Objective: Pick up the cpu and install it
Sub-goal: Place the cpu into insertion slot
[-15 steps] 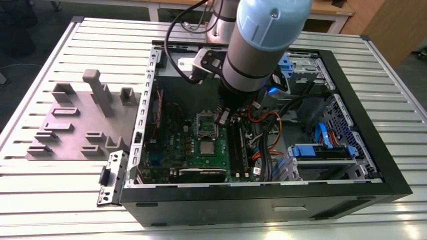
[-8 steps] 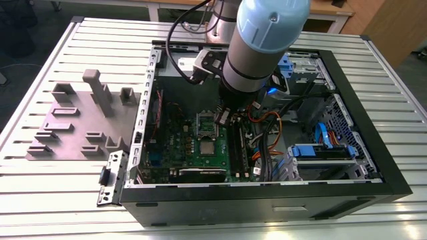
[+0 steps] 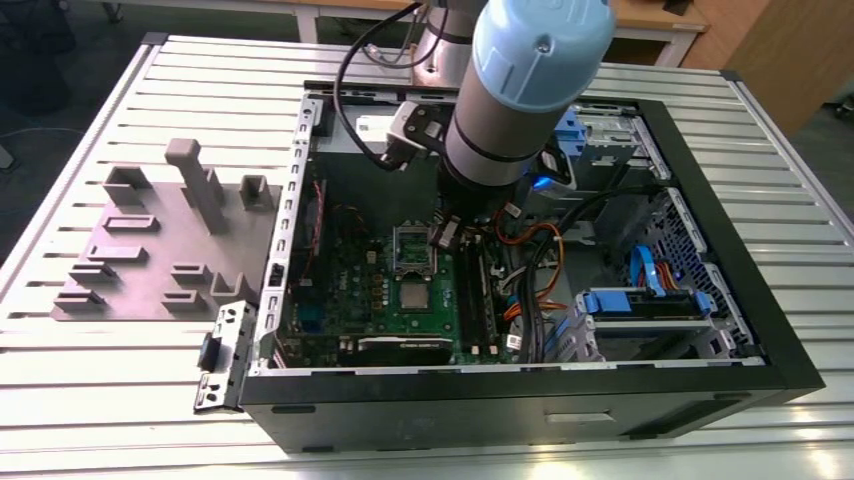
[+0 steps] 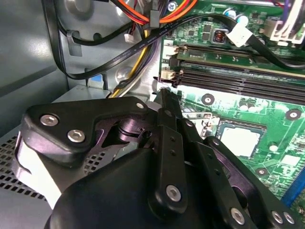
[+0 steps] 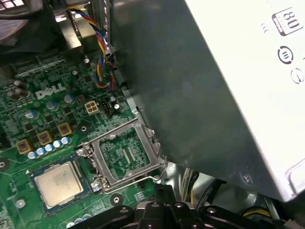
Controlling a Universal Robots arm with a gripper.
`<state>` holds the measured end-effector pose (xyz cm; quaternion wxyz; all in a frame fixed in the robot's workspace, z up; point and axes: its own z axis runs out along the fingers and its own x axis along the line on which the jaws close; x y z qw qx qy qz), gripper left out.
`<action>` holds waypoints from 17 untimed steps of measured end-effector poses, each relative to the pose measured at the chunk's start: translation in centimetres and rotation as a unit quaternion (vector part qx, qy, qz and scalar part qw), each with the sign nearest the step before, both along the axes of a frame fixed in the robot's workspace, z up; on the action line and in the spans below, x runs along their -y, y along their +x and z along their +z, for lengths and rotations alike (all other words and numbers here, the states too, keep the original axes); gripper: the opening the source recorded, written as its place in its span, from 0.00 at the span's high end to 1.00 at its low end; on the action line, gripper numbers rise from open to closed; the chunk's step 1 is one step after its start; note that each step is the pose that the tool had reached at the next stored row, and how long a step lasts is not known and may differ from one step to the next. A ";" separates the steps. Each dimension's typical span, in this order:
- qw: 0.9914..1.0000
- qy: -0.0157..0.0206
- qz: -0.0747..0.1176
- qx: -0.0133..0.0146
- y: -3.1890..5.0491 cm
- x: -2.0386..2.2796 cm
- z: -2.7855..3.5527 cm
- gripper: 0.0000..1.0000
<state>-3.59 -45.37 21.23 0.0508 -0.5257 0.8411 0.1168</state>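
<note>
Second wrist view: gripper (image 4: 164, 95) fingers are closed together to a point, holding nothing, above the green motherboard (image 4: 286, 138). The cpu (image 4: 241, 141) sits flat in its socket just beyond the fingertips. First wrist view: cpu (image 5: 58, 182) lies seated, the metal socket frame (image 5: 125, 155) hinged open beside it. Exterior view: arm (image 3: 514, 100) reaches into the open computer case (image 3: 747, 330); the cpu (image 3: 416, 295) lies mid-board.

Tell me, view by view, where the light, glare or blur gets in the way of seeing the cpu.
Exterior view: the cpu is small and soft, in the dim case under the arm. First wrist view: evenly lit cpu, beside the open socket frame. Second wrist view: the cpu glares pale, behind the dark gripper.
</note>
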 end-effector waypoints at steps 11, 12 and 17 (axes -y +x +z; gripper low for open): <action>1.000 0.007 0.009 0.000 0.03 -0.48 -0.38 0.89; 1.000 0.008 0.009 0.000 0.03 -0.53 -0.42 0.89; 1.000 0.019 0.009 0.000 0.02 -0.56 -0.68 0.89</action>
